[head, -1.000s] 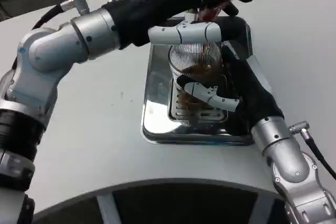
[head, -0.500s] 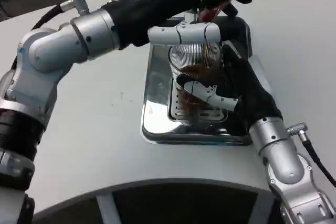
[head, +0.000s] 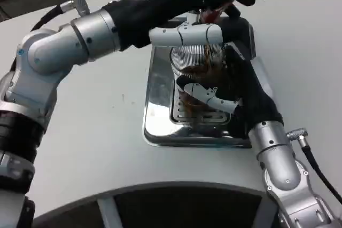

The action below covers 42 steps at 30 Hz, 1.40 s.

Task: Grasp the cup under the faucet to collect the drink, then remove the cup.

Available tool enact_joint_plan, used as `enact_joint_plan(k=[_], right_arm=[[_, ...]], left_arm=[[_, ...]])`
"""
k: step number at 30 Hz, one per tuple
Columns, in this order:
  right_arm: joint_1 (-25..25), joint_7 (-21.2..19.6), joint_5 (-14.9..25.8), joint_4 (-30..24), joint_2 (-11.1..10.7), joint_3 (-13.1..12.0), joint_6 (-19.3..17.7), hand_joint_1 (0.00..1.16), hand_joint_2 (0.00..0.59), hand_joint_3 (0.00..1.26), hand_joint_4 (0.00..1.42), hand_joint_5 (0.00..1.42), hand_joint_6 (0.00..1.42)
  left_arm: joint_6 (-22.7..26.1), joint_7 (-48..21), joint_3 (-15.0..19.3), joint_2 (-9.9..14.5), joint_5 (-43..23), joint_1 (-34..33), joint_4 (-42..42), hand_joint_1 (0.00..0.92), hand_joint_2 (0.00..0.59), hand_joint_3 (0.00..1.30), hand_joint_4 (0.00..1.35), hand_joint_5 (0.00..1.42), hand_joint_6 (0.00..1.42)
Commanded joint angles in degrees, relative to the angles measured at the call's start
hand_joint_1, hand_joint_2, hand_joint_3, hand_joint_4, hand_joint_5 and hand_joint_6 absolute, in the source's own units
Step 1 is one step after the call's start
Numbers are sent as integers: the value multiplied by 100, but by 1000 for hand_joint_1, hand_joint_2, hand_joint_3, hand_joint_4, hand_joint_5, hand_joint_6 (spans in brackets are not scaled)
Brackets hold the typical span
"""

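Cup (head: 199, 81) stands upright on drip tray (head: 160, 126) under faucet (head: 206, 14), right hand (head: 235, 92) closing around it from its right side; left hand (head: 214, 4) up at faucet, grip state cannot be determined.

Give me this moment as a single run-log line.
stage: filling | cup: ribbed, clear, brown drink inside, over drip tray | right hand: closing around cup | left hand: reaches over cup at dispenser | cup not yet removed
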Motion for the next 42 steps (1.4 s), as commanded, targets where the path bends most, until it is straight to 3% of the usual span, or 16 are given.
enact_joint_plan(k=[1, 11, 16, 23, 30, 42], right_arm=[[102, -72, -107, 107, 119, 122, 25, 796, 216, 126, 237, 352, 239], [203, -520, -389, 27, 206, 238, 71, 816, 222, 189, 326, 433, 315], [311, -798, -564, -62, 258, 265, 100, 824, 225, 228, 375, 481, 357], [466, -1220, -846, -215, 367, 355, 182, 843, 237, 292, 456, 569, 422], [540, -1574, -1104, -332, 474, 454, 299, 893, 246, 394, 550, 671, 515], [475, -1663, -1187, -327, 552, 475, 434, 908, 237, 464, 587, 745, 591]], left_arm=[[69, -206, -145, 122, 247, 113, 150, 0, 136, 162, 143, 223, 144], [21, -203, -114, 157, 206, 146, 134, 0, 130, 163, 152, 223, 144], [-23, -179, -75, 157, 159, 184, 103, 0, 96, 163, 154, 226, 144], [-102, -165, 16, 138, 27, 271, 45, 0, 115, 163, 154, 247, 153], [-275, 78, 461, -26, -485, 437, -86, 0, 82, 75, 122, 254, 161], [-278, 80, 962, -180, -991, 462, -474, 0, 40, 68, 128, 275, 220]])
